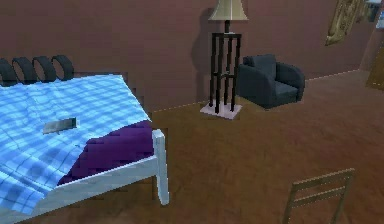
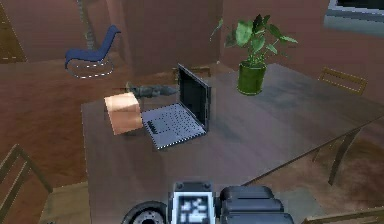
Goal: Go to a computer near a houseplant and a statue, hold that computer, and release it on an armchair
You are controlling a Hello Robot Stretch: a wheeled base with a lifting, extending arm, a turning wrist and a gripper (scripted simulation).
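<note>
Computer (image 2: 180, 112) sits mid-table (image 2: 290, 120), lid up, dark screen, grey keys, not lifted yet. Left of it on table: tan box (image 2: 125, 112) & small dark thing (image 2: 150, 91), maybe the statue. Houseplant (image 2: 255, 55) at table's far side, to the right. Gripper (image 2: 150, 214) by table's near edge; can't tell if fingers grasp anything. Approach looks done; grab, carry & drop on armchair (image 1: 270, 82) still to do.
</note>
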